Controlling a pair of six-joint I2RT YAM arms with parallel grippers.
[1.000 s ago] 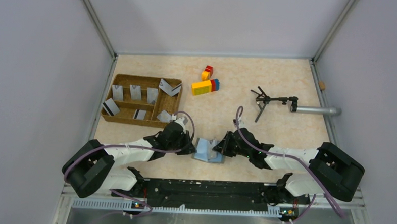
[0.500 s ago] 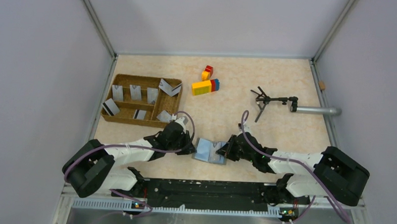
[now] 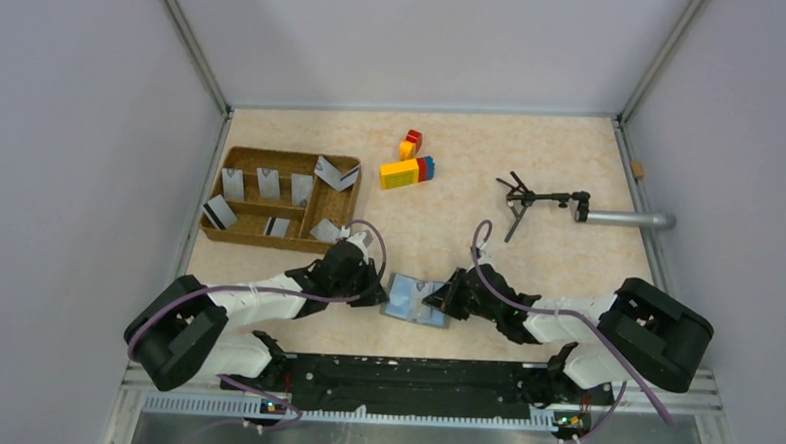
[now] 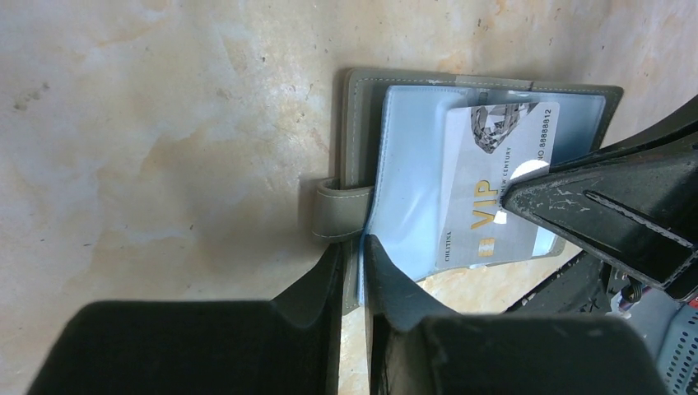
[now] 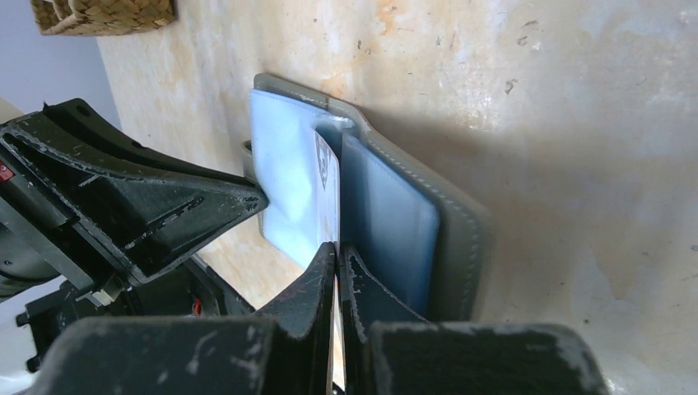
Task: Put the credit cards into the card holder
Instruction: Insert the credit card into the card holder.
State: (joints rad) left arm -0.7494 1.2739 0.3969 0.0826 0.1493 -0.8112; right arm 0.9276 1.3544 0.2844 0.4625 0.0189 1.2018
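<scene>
- The left claw [image 4: 352, 251] is clamped shut on the near edge of the flat grey fold-over card holder [image 4: 352, 123]. The holder lies open on the pale marbled desk [image 3: 450, 204] between the arms.
- The right claw [image 5: 336, 255] pinches a thin silver-grey VIP credit card [image 4: 486, 181], whose leading edge is at a clear blue sleeve.
- By my judgement this card is mid-insertion, and several more silver-grey cards [image 3: 269, 184] are left in the brown wicker tray [image 3: 272, 153].
- I cannot tell whether the card sits inside the sleeve or on top of it, and the right claw hides one corner.
</scene>
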